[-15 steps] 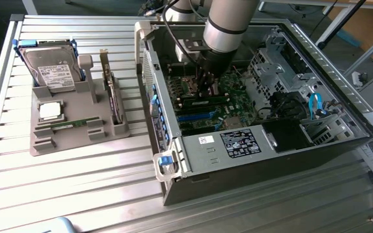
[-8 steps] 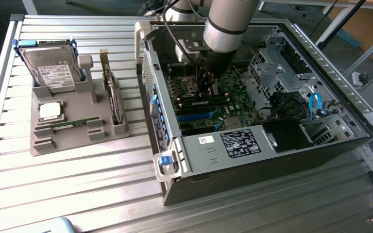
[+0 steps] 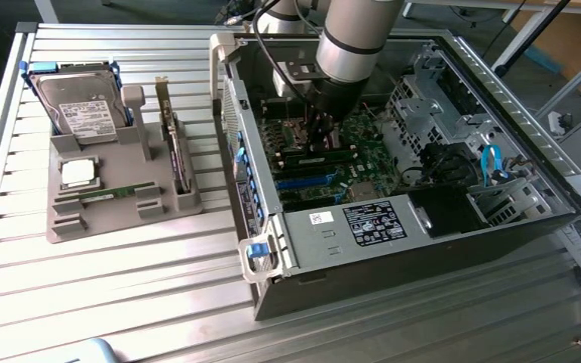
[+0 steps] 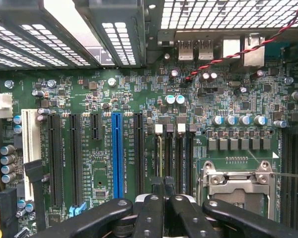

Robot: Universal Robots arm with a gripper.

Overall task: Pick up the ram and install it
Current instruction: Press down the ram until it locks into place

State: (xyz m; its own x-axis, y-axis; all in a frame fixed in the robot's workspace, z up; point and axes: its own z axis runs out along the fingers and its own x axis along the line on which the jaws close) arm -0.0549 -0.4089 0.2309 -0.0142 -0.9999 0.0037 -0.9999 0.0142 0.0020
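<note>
Arm reaches into the open black and silver computer case [image 3: 411, 227] lying on the ribbed metal bench [image 3: 119, 287]. The black hand [image 3: 321, 140], fingers together, hangs just above the green motherboard [image 4: 104, 99], near its memory slots. A thin green ram stick [image 3: 316, 160] with dark chips lies across the board directly below the hand. A second, similar green stick [image 3: 104, 194] rests in the grey holder tray [image 3: 119, 219] on the exterior view's left, beside a square silver processor chip [image 3: 79, 172].
</note>
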